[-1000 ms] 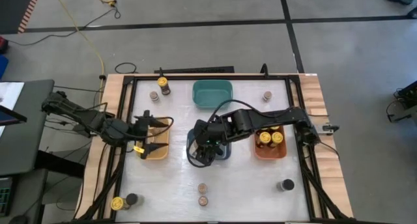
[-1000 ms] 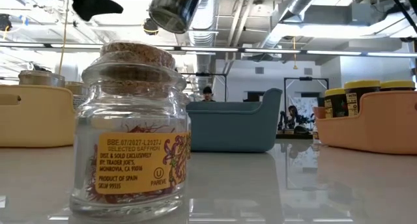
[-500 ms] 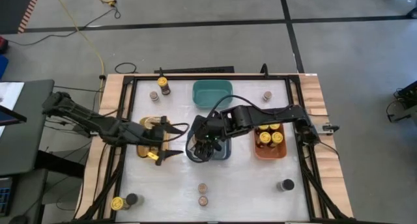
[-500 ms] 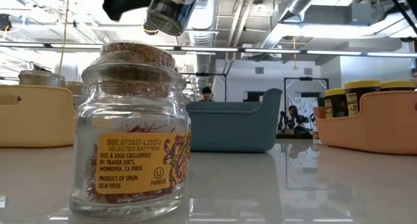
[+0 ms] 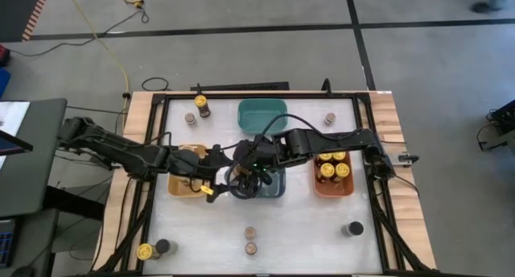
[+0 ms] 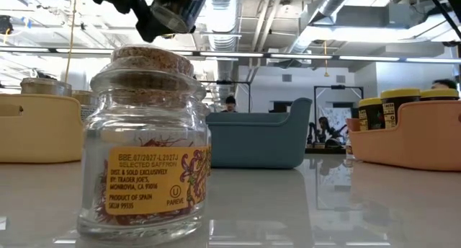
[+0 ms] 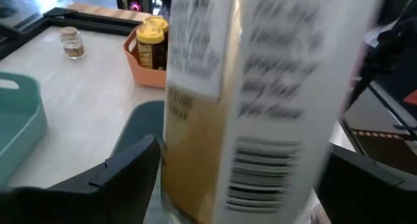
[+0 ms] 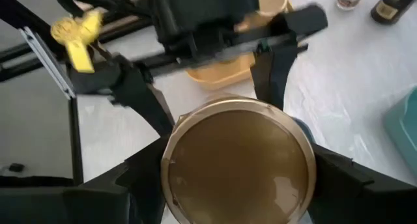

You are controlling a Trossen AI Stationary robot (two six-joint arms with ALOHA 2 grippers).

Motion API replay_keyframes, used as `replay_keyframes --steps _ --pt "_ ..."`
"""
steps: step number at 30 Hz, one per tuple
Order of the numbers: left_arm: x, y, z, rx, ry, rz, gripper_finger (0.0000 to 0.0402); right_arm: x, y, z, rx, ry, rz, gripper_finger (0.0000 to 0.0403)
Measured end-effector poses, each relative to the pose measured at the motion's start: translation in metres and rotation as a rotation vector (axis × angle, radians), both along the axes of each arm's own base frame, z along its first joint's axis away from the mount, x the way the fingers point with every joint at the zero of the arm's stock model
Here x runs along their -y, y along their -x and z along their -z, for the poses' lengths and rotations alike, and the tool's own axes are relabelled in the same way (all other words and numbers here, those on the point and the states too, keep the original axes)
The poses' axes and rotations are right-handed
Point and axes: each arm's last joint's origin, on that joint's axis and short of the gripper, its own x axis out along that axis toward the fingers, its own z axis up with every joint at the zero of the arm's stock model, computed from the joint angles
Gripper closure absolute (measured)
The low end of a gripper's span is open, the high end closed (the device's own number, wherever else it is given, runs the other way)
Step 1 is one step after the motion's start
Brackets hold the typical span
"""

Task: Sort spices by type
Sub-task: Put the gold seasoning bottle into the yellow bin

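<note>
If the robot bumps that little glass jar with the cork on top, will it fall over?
Probably not easily: the cork-topped jar looks squat and wide-bottomed, standing upright. It would likely slide, since the white table looks shiny and smooth. It is glass, so a hard knock might crack it.

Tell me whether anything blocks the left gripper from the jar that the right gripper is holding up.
Nothing visible stands in the way. The left gripper is open, with a finger on either side of the gold-lidded jar. The right gripper holds that jar above the dark-blue bin.
</note>
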Motion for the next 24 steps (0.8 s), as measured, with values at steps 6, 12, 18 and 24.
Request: replay_keyframes --steps 6,12,18,24 --pt "-0.002 -0.004 -0.009 0.104 0.028 0.0 0.0081 -0.002 0.0 -0.002 0.011 -0.003 -0.004 0.0102" --pt "-0.004 -0.007 -0.024 0.115 0.013 0.035 0.0092 -0.002 0.0 -0.002 0.015 -0.004 -0.005 0.0102" --pt "-0.008 -0.014 -0.026 0.045 0.003 0.033 0.0094 -0.002 0.0 -0.002 0.015 -0.004 -0.004 0.0102" --pt "-0.006 -0.024 -0.025 0.002 -0.017 0.051 0.0132 -0.002 0.001 -0.001 0.005 -0.008 -0.009 0.0102"
